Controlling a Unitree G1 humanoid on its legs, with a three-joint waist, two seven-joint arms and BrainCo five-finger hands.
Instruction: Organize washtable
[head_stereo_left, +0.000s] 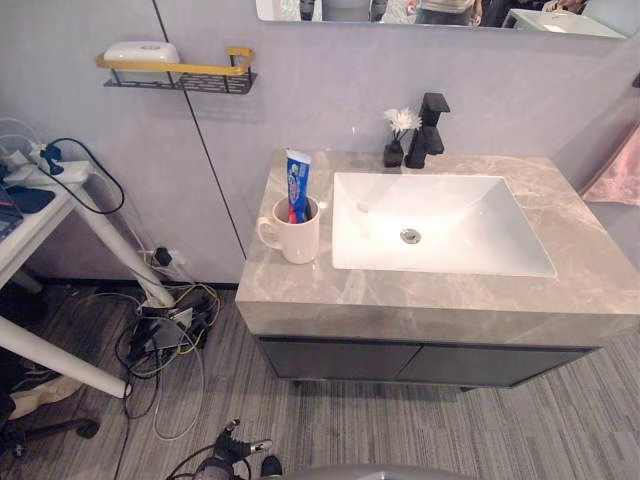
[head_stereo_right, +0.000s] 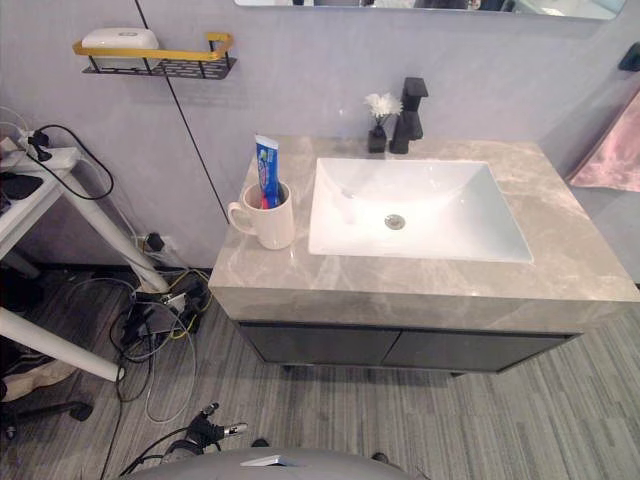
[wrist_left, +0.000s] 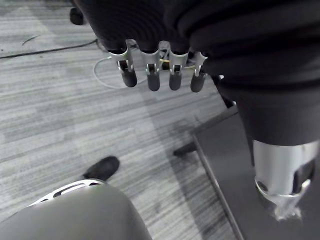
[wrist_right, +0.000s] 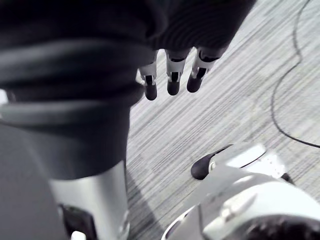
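Observation:
A cream mug (head_stereo_left: 295, 236) stands on the grey marble washtable (head_stereo_left: 440, 300), left of the white sink (head_stereo_left: 430, 225). A blue and red toothpaste tube (head_stereo_left: 298, 186) stands upright in the mug. A black tap (head_stereo_left: 428, 130) and a small black vase with white flowers (head_stereo_left: 398, 135) sit behind the sink. My left hand (wrist_left: 160, 75) hangs over the floor with relaxed fingers, holding nothing. My right hand (wrist_right: 172, 77) also hangs over the floor, fingers straight and empty.
A wall shelf (head_stereo_left: 180, 72) with a yellow rail carries a white soap dish (head_stereo_left: 140, 52) up left. A white side table (head_stereo_left: 45, 200) with cables stands at the left, and tangled cords (head_stereo_left: 165, 335) lie on the floor beneath. A pink towel (head_stereo_left: 615, 170) hangs at right.

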